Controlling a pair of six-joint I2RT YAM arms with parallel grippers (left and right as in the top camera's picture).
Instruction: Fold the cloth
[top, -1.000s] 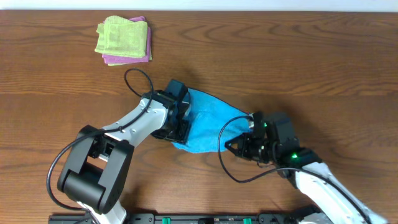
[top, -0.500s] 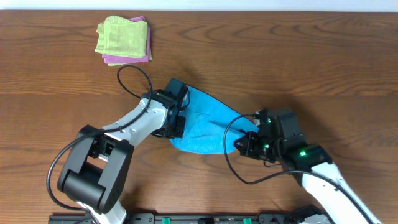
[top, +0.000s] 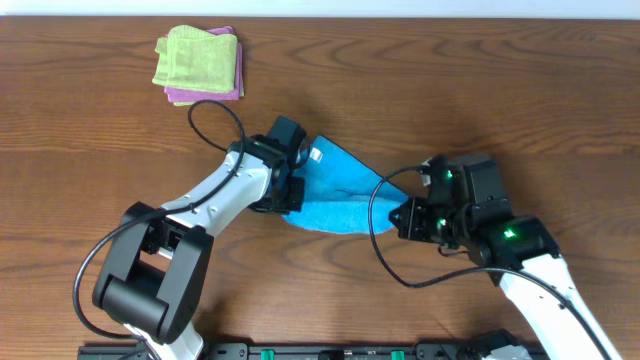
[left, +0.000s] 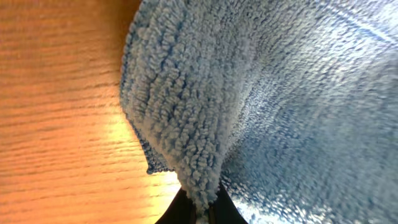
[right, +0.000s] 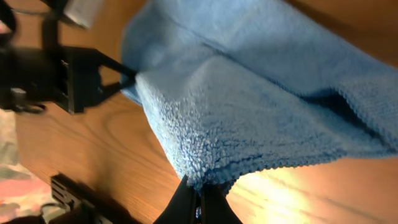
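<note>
The sky-blue cloth (top: 340, 195) hangs stretched between my two grippers over the middle of the wooden table, sagging in the middle. My left gripper (top: 292, 198) is shut on the cloth's left corner; in the left wrist view a thick fold of terry (left: 199, 155) is pinched between the dark jaws of that left gripper (left: 200, 208). My right gripper (top: 408, 215) is shut on the right corner, and the right wrist view shows that right gripper (right: 199, 199) clamping the cloth's (right: 249, 106) hemmed edge, with the left gripper (right: 124, 78) holding the far corner.
A light green folded cloth (top: 195, 58) lies on a pink one (top: 205, 97) at the table's far left. Black cables loop from both arms, one by the left arm (top: 215, 120) and one by the right (top: 385, 240). Bare wood (top: 520, 90) surrounds the cloth.
The left gripper closed on the cloth's left corner. The right gripper moved right and away with its corner, pulling the cloth out longer and lifting it off the table.
</note>
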